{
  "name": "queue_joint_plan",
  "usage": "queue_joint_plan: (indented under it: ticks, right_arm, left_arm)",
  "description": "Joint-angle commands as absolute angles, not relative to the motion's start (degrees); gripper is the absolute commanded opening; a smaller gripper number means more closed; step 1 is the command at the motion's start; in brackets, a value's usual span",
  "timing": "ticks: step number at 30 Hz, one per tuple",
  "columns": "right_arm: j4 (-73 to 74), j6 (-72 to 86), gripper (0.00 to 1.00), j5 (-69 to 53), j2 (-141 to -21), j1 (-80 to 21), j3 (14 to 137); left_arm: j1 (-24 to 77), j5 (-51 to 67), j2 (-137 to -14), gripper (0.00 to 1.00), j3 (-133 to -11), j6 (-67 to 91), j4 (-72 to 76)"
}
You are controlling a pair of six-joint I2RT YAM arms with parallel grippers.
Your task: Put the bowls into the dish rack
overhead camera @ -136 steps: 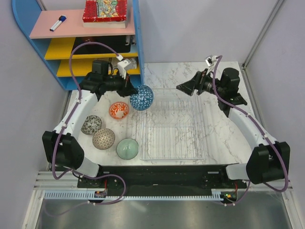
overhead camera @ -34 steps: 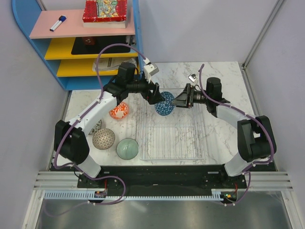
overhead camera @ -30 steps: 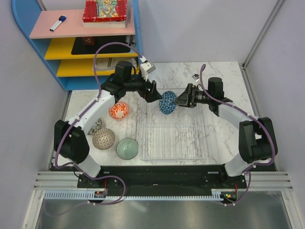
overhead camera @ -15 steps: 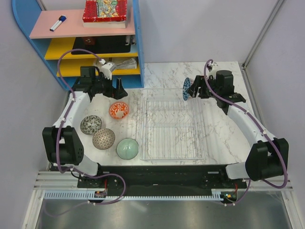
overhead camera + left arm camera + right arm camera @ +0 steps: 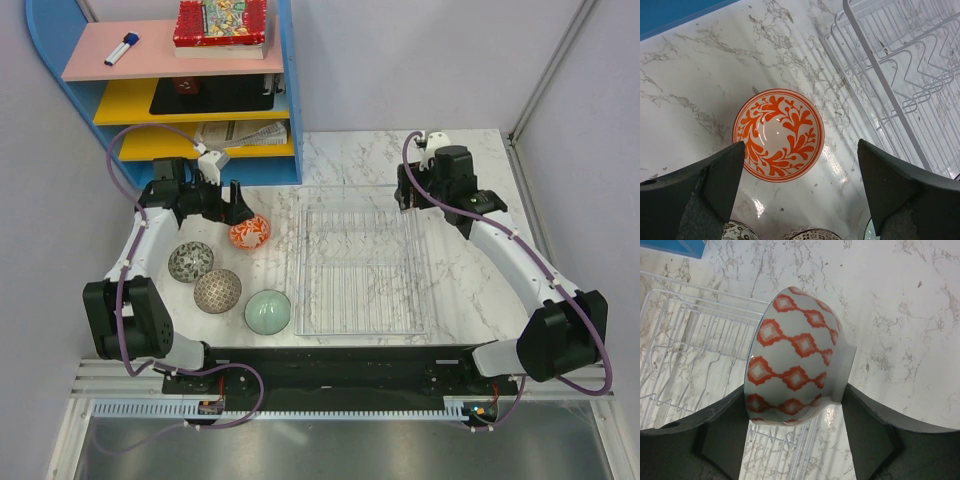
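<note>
Now the right fingers [image 5: 722, 435] are clenched on the patterned bowl [image 5: 795, 360], one pad on its rim side and the other against its foot, so it hangs on edge with the red-diamond outside facing the wrist camera. A second ago both arms met over the middle of the dish rack [image 5: 296, 270] with this bowl between them. The left has since let go and the right has carried it to the rack's far right corner. It hangs over the rim there, partly above the ribbed slots and partly above bare counter [image 5: 450, 300]. From overhead the wrist hides it, so I cannot tell whether it has touched the ribs yet; it is probably just clear of them.

The left fingers [image 5: 705, 185] are spread wide and empty, straddling the orange floral bowl [image 5: 778, 135], which sits upright on the counter just beside the rack's left rim. That arm has swung back from the centre to line up on this next bowl.

So the handover looks finished and one bowl is close to being slotted. None is in the rack yet. The grey speckled bowl [image 5: 191, 262], brown lattice bowl [image 5: 217, 291] and pale green bowl [image 5: 268, 311] wait on the counter to the left.
</note>
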State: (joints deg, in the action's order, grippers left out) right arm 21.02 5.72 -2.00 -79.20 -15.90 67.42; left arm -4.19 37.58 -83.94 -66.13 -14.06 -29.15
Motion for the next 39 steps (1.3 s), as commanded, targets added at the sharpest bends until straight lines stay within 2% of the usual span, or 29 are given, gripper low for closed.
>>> queue_joint_plan:
  ticks: [1, 11, 27, 39]
  right_arm:
    - [20.6, 0.5, 0.00, 2.7, -77.4, -18.5, 71.7]
    - [25.7, -3.2, 0.00, 9.4, -81.1, -25.7, 74.9]
    - [24.4, -1.6, 0.00, 21.4, -80.8, -33.5, 67.7]
    - [25.1, -0.1, 0.00, 20.7, -80.6, -37.5, 64.8]
  left_arm:
    - [-5.4, 41.4, -82.4, 1.00, -64.6, -15.7, -26.0]
    - [-5.6, 42.1, -83.8, 1.00, -64.5, -15.0, -25.5]
    - [-5.5, 42.9, -83.8, 1.00, -64.2, -14.8, -25.1]
    - [-5.6, 42.5, -84.1, 1.00, -64.2, -14.6, -25.2]
